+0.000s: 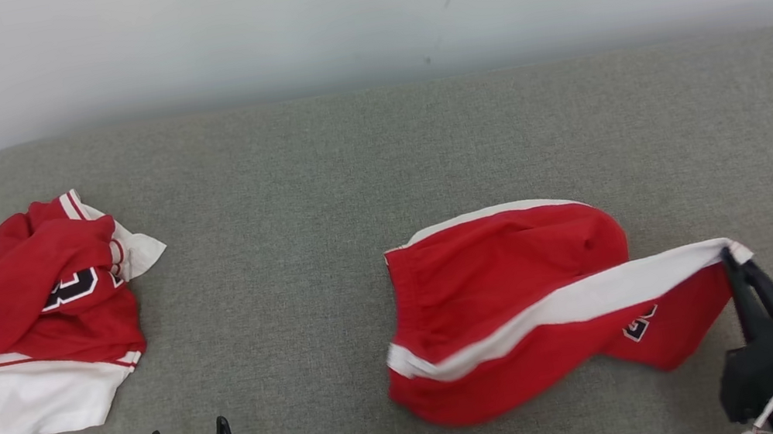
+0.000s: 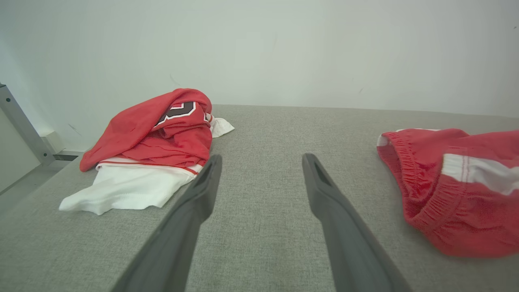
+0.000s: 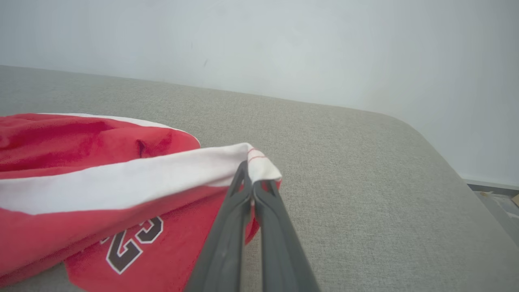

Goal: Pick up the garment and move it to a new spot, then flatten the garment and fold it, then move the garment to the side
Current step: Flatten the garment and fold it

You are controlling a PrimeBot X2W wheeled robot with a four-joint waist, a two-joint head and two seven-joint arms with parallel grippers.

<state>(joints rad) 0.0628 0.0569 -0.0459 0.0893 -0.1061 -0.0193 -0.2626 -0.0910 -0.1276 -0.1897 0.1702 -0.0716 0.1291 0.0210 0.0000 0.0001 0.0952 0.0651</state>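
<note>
Head view: on a grey padded surface (image 1: 346, 161), the right gripper (image 1: 735, 261) pinches the white-striped corner of the red shorts (image 1: 507, 283), which lie right of centre, that corner drawn out toward the robot's right. A dark number on the leg is half hidden by a fold. A crumpled red-and-white jersey (image 1: 33, 308) sits well apart at far left. The left gripper (image 1: 187, 433) hangs at the near edge, fingers spread and holding nothing.

Left wrist view: the spread fingers frame bare fabric between the jersey and the shorts' elastic waistband (image 2: 409, 170). The jersey's dark, white-edged numeral is folded in and unreadable.

Right wrist view: the fingers are clamped together on the white stripe's end; below them the shorts read "23" (image 3: 131, 245).
</note>
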